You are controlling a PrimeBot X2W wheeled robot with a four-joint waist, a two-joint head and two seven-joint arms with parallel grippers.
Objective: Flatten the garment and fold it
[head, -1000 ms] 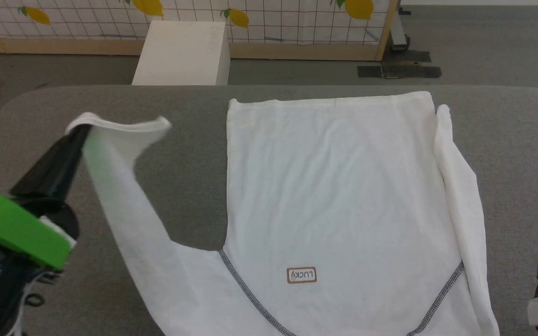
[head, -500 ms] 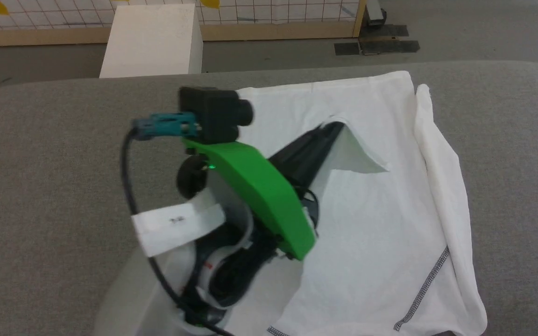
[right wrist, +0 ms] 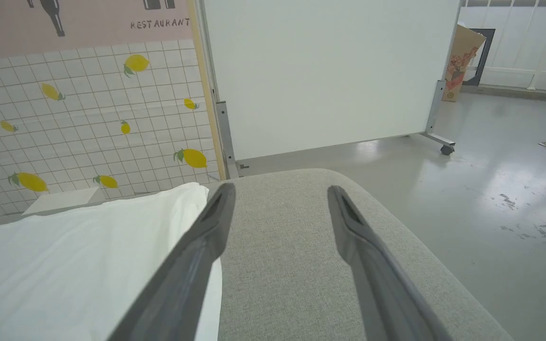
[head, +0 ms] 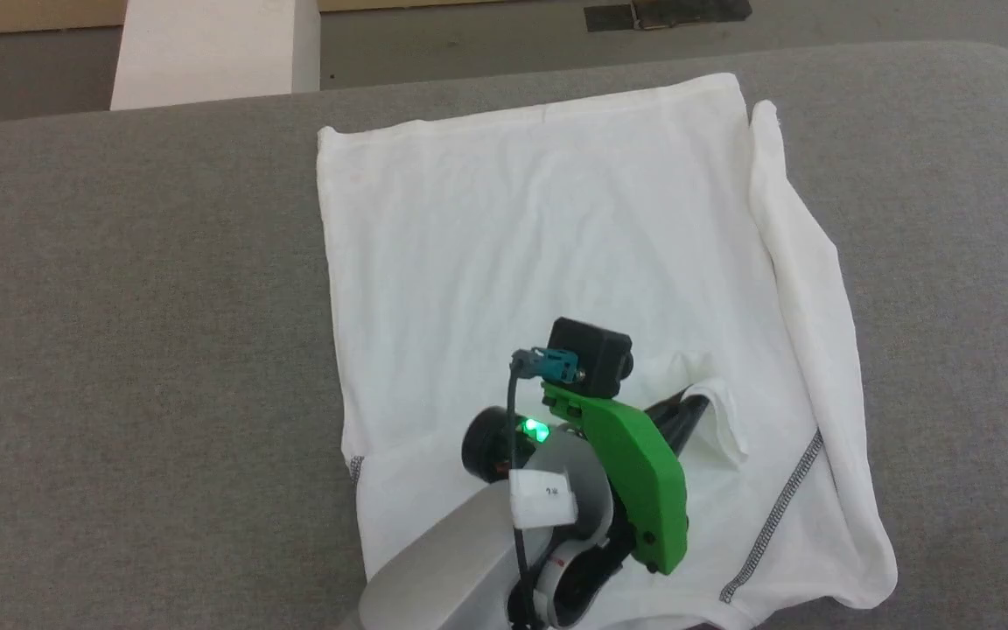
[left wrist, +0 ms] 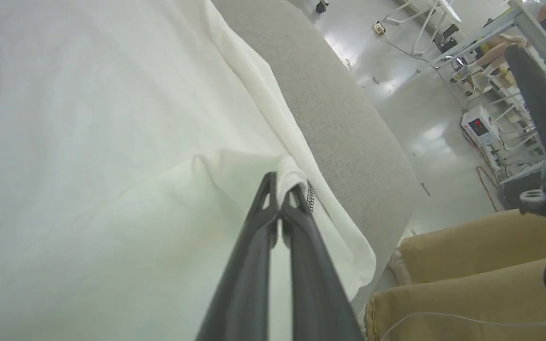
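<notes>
Your shirt (head: 539, 219) lies flat on the table (head: 119, 306). Your left gripper (left wrist: 280, 183) pinches one cuff (head: 721, 409) at the body's 5 o'clock, so that fold looks nearly laid. Your right gripper (right wrist: 280, 192) gapes empty. The body folds remain.

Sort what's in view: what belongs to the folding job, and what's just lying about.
Job: garment, spread on the grey table; left gripper, shut on its sleeve end; right gripper, open, holding nothing.
Lying about: white box beyond the table; lemon-tiled panel; tan cushions.
</notes>
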